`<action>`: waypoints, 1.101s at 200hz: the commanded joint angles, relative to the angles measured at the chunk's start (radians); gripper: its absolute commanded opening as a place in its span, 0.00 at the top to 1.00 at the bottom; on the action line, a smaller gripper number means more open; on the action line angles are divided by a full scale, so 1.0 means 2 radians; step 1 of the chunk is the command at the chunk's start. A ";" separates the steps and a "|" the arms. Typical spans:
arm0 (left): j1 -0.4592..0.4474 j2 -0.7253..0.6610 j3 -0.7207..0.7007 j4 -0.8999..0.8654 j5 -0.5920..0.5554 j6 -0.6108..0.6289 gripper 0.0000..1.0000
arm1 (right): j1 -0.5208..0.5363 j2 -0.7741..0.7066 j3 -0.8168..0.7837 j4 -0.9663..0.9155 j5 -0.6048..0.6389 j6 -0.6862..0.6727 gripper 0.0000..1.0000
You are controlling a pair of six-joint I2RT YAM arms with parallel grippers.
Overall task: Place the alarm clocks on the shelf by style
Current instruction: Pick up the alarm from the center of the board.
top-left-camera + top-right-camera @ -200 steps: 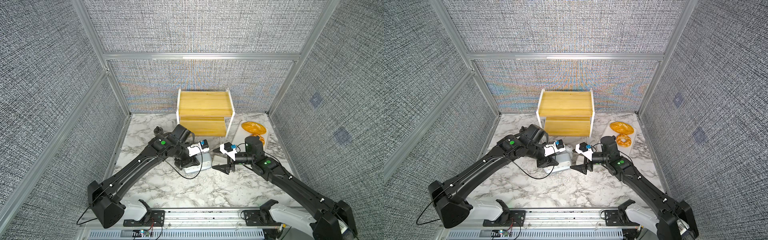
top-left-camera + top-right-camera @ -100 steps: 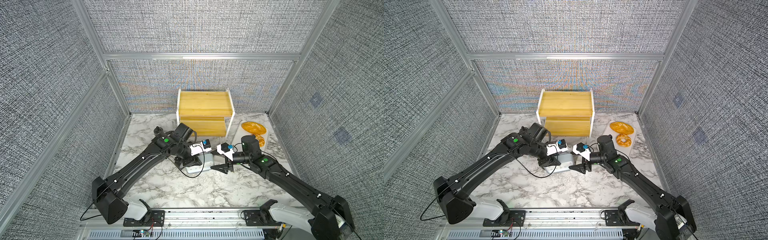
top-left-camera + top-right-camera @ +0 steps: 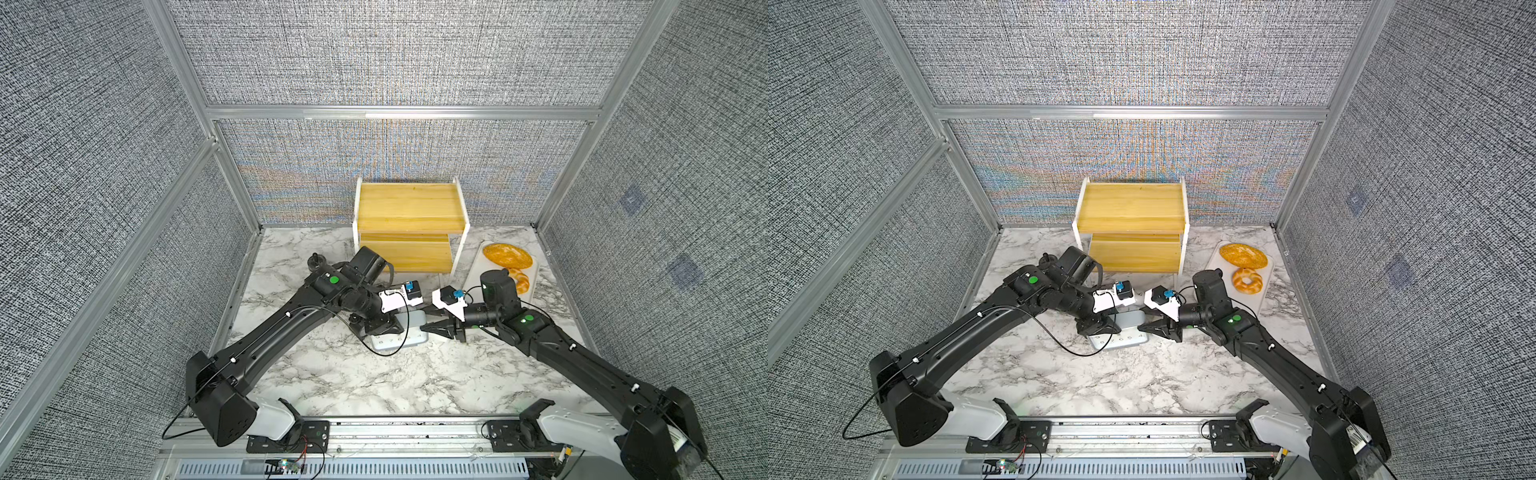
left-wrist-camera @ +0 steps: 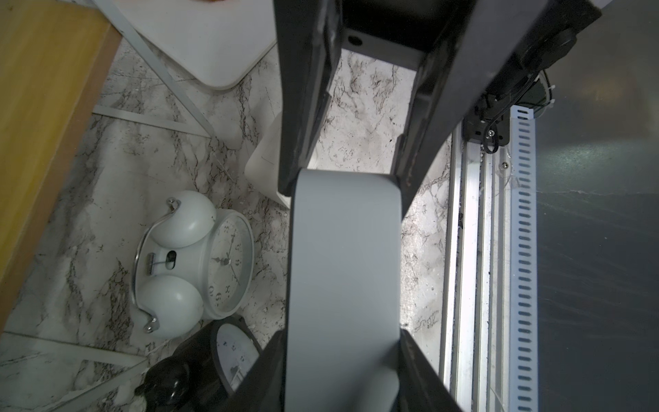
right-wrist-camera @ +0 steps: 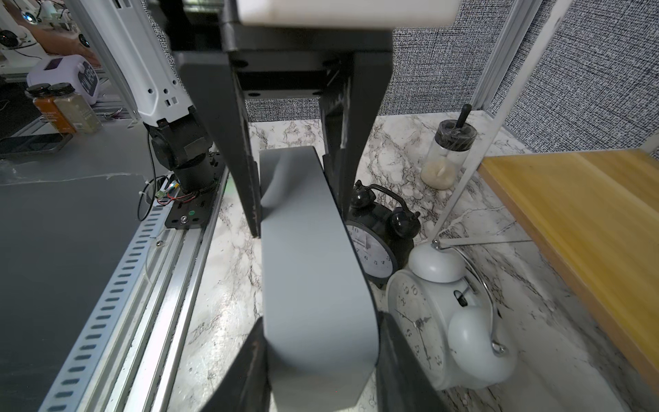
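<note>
1. In both top views the grey-blue clock [image 3: 415, 332] [image 3: 1129, 322] is mid-frame over the marble desk [image 3: 395, 382], between both claws. The left claw [image 3: 388, 328] is on it from frame left and the right claw [image 3: 434, 328] from frame right. The shelf [image 3: 409, 203] is upper centre against the back wall. To its right is a white tray [image 3: 476, 274] with bread [image 3: 507, 255].
2. Left wrist: the left claw [image 4: 342, 335] is set narrow and pinches both faces of the grey-blue clock [image 4: 344, 267]. The right claw [image 4: 344, 178] has its tips on the clock's far end. A white twin-bell clock [image 4: 199, 264] and a black twin-bell clock [image 4: 228, 353] stand just beside each other on the desk, between the grey-blue clock and the shelf board [image 4: 46, 107].
3. Right wrist: the right claw [image 5: 321, 321] is narrow, with its fingers [image 5: 256, 356] against both sides of the grey-blue clock [image 5: 313, 285]. The left claw [image 5: 296, 214] holds the other end. A black-lidded jar [image 5: 447, 153] stands near a shelf leg.
</note>
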 commanded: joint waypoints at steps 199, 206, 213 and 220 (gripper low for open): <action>0.140 -0.254 -0.329 0.512 0.131 -0.254 0.02 | -0.100 -0.086 -0.002 0.052 -0.032 0.104 0.71; 0.141 -0.256 -0.333 0.515 0.133 -0.250 0.02 | -0.102 -0.089 0.000 0.051 -0.038 0.104 0.71; 0.142 -0.258 -0.338 0.518 0.136 -0.247 0.02 | -0.103 -0.092 0.002 0.049 -0.044 0.104 0.71; 0.144 -0.259 -0.341 0.521 0.147 -0.241 0.02 | -0.104 -0.095 0.005 0.046 -0.049 0.102 0.71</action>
